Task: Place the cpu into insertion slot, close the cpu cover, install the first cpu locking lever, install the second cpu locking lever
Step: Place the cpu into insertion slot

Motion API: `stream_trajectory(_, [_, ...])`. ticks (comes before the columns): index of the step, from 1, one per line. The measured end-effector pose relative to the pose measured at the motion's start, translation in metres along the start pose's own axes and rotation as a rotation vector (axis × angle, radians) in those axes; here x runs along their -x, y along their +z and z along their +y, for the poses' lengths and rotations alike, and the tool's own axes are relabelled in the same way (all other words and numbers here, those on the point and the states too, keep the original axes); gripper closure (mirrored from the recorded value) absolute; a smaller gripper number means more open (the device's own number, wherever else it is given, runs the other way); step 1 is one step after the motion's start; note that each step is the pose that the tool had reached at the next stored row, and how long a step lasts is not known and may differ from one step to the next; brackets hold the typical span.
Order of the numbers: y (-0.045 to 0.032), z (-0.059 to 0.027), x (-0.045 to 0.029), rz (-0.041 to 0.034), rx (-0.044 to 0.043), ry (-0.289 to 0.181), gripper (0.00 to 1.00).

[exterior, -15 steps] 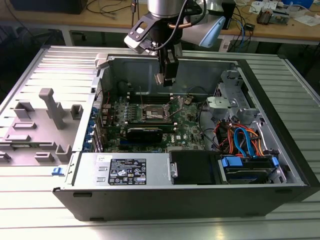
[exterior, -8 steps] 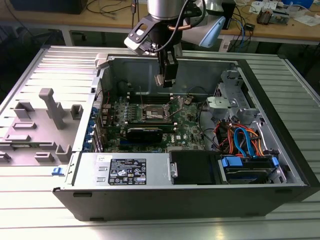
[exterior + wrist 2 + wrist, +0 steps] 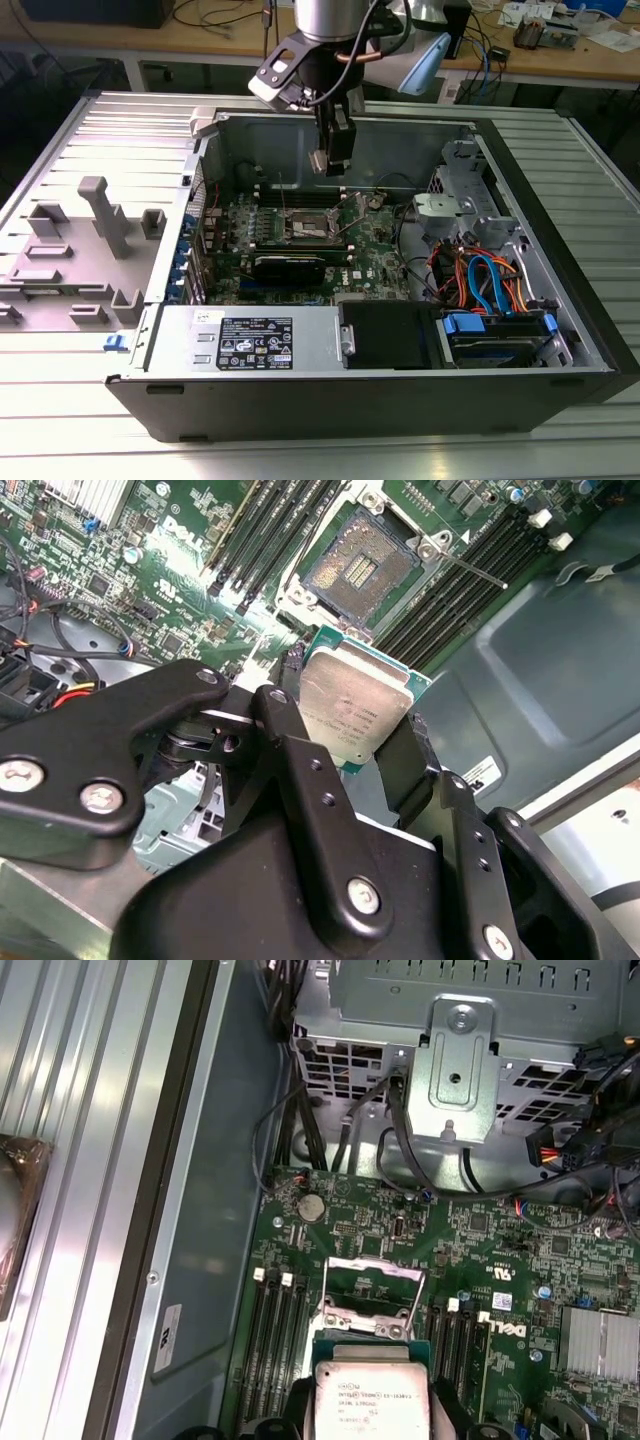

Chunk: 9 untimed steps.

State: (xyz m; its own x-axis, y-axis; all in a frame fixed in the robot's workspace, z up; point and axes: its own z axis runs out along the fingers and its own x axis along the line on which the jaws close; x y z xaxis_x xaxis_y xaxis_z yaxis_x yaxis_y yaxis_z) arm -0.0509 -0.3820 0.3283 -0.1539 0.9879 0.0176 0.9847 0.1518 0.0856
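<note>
Exterior view, pincer (image 3: pixel 328 165): hangs inside the open computer case (image 3: pixel 560 330), well above the motherboard (image 3: pixel 375 255). This view gives that height.
Exterior view, insertion slot (image 3: pixel 312 230): below the pincer and apart from it.
Second wrist view, grip: both fingers (image 3: pixel 295 760) are clamped on opposite edges of the cpu (image 3: pixel 355 705), whose silvery lid faces the camera. This view gives the contact.
Second wrist view, slot: beyond the chip, its dark centre bare, with memory slots (image 3: pixel 455 585) on either side.
First wrist view, alignment: the chip is held off the slot, its sides roughly square to the silver rim.
Handling: likely light, thin and stiff, with a smooth lid and a delicate underside. The edges are the place to hold it.
</note>
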Motion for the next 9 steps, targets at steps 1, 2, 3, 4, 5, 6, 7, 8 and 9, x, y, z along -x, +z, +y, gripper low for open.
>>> stream_trajectory(1, [0.0004, 0.0, 0.0, 0.0001, 0.0, 0.0, 0.45])
stream_trajectory(2, [0.001, -0.0001, 0.0001, 0.0002, 0.0001, 0.0, 0.45])
stream_trajectory(3, [0.0017, -0.0002, 0.0002, 0.0001, 0.0001, 0.0, 0.45])
stream_trajectory(4, [0.0025, -0.0003, 0.0004, 0.0001, 0.0001, 0.0, 0.45])
stream_trajectory(5, [0.0032, -0.0004, 0.0006, 0.0001, 0.0, 0.0, 0.45])
stream_trajectory(6, [0.0042, -0.0005, 0.0007, 0.0, -0.0004, 0.001, 0.45])
stream_trajectory(7, [0.0043, -0.0005, 0.0007, -0.0003, -0.0006, 0.002, 0.45])
stream_trajectory(8, [0.0044, -0.0005, 0.0007, -0.0004, -0.0006, 0.003, 0.45])
stream_trajectory(9, [0.0046, -0.0005, 0.0008, -0.0004, -0.0004, 0.005, 0.45])
